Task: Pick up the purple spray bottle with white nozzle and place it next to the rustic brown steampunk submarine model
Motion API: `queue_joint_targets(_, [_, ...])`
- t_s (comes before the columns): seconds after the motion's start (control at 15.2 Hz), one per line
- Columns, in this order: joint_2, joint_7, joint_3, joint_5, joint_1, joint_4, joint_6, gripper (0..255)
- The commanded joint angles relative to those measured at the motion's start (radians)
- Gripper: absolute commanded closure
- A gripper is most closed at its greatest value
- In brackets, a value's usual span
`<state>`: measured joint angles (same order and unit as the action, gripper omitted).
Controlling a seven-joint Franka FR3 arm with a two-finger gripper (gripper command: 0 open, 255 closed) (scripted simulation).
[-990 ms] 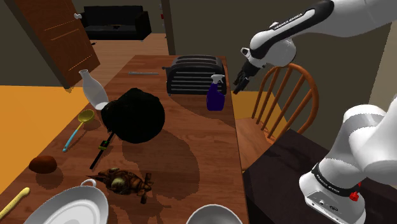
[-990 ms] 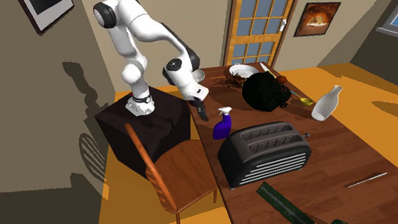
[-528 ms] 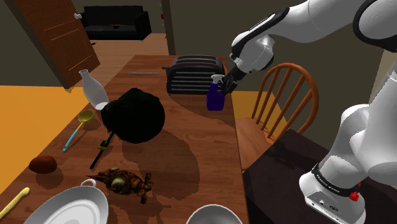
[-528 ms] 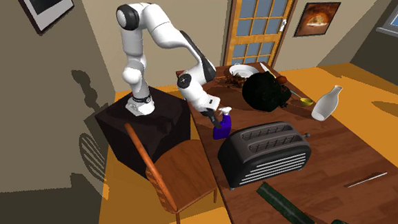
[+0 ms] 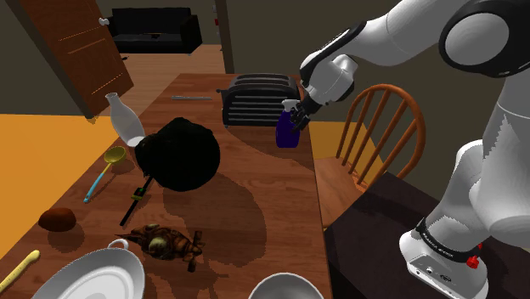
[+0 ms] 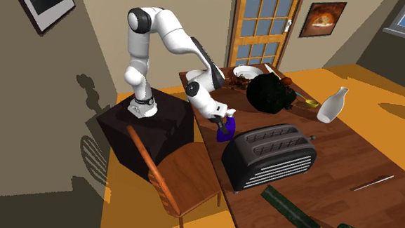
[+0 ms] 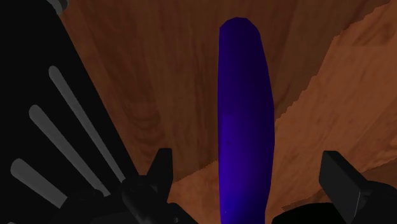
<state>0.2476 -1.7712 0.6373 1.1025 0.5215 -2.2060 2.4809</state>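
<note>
Spray bottle (image 5: 286,129): purple, standing on the table (image 5: 255,200), just beside the toaster (image 5: 255,100).
Long axis: vertical, white nozzle end uppermost; nozzle heading hidden, cannot tell.
Pincer (image 7: 251,184): spread wide, one finger on either side of the bottle's body, touching neither side.
Submarine model (image 5: 166,242): brown, well apart from the toaster, near the table's opposite end.

Brown wood tabletop (image 5: 255,195). Far end: black toaster (image 5: 259,99) w/ purple spray bottle (image 5: 287,129) upright just beside it, thin grey rod (image 5: 191,97) nearby. Mid: big black rounded lump (image 5: 178,153), white vase (image 5: 125,119) beside it, dark stick (image 5: 133,204) near. Near end: brown submarine model (image 5: 166,242), white bowl (image 5: 89,276), 2nd white bowl (image 5: 286,287).
</note>
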Motion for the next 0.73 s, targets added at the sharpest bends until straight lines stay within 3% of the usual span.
queue_joint_targets(0.0, [0.003, -0.004, -0.001, 0.004, -0.001, 0.001, 0.0, 0])
queue_joint_targets(0.33, [0.003, -0.003, -0.001, 0.004, -0.001, 0.0, 0.0, 0])
queue_joint_targets(0.4, [0.003, -0.003, -0.001, 0.004, -0.001, 0.0, 0.0, 255])
queue_joint_targets(0.66, [0.003, -0.003, -0.001, 0.004, -0.001, 0.0, 0.0, 255])
